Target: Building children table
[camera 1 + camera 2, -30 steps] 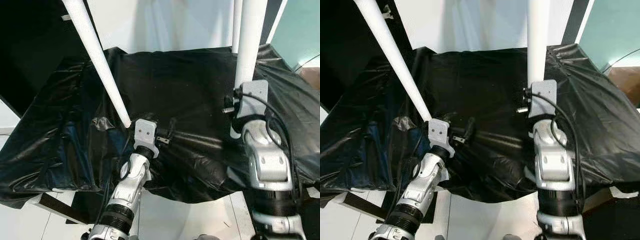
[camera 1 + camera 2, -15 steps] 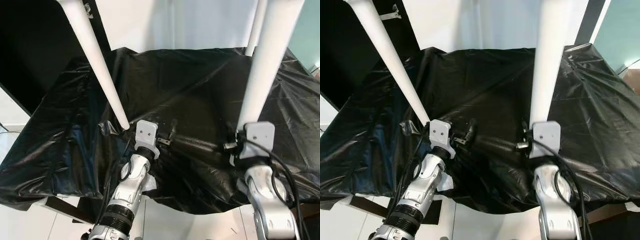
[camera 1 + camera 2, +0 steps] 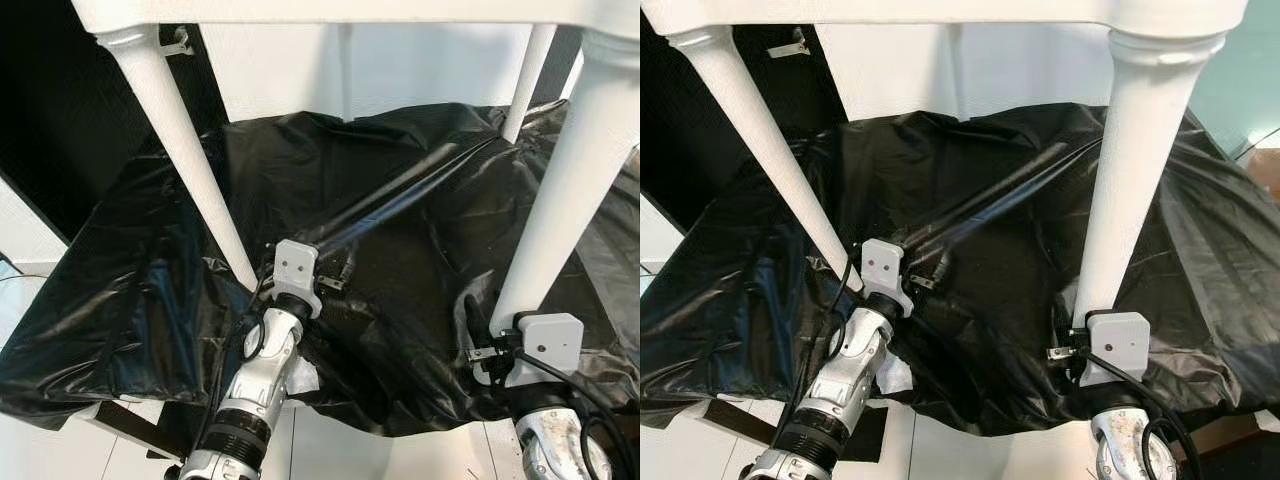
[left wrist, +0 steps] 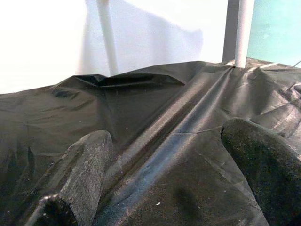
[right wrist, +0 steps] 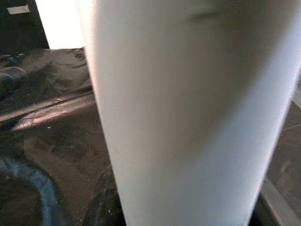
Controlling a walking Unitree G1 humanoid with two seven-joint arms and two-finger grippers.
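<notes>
A white children's table stands over a black plastic sheet (image 3: 400,200), its tabletop (image 3: 330,10) along the upper edge of the eye views. The left front leg (image 3: 185,160) slants down to a foot beside my left wrist. My left gripper (image 3: 335,272) is held above the sheet, open, with nothing between its fingers (image 4: 89,160). The right front leg (image 3: 565,190) comes down into my right gripper (image 3: 492,345), which is shut on it near the foot; this leg (image 5: 188,117) looms close in the right wrist view. A back leg (image 3: 524,80) stands behind.
The sheet drapes a low wide surface and hangs over its front edge (image 3: 380,420). A white wall (image 3: 400,70) is behind, a dark panel (image 3: 60,120) at the far left. White floor (image 3: 340,450) shows below the sheet.
The right gripper has come down and toward me with the right leg in it. The tabletop has come into view overhead. The left gripper has stayed above the sheet.
</notes>
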